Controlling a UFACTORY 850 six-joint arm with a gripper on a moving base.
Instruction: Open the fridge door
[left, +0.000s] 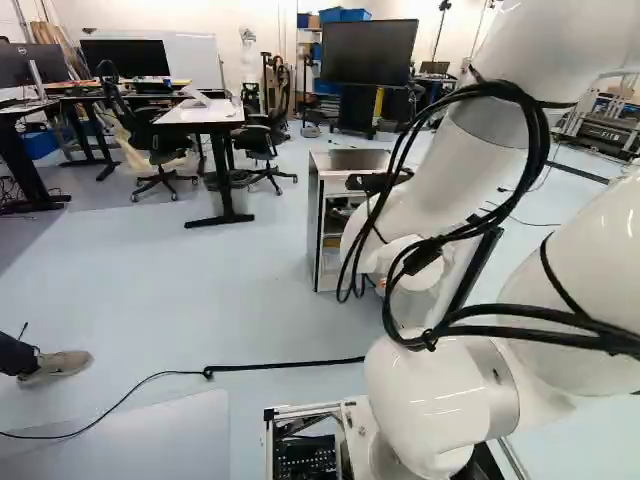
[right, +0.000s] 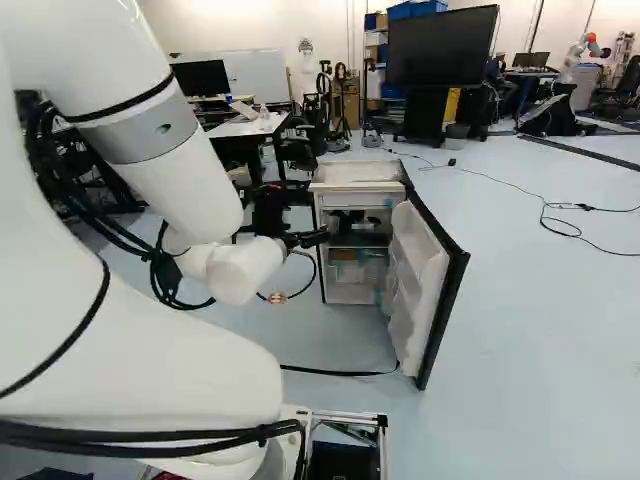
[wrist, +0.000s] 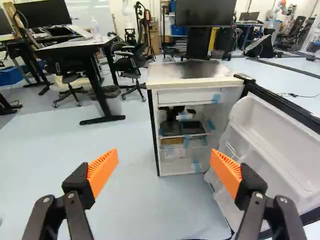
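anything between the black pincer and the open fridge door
Nothing visible stands between the black two-fingered pincer with orange pads and the black-edged, white-lined fridge door, already swung open. One pad overlaps the door in the wrist view; whether they touch I cannot tell.

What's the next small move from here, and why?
I'd probably ease the tool straight back from the fridge, keeping it open. The door already stands wide, with the shelves in plain view, and the orange pads are apart, gripping nothing, so more pulling looks unnecessary.
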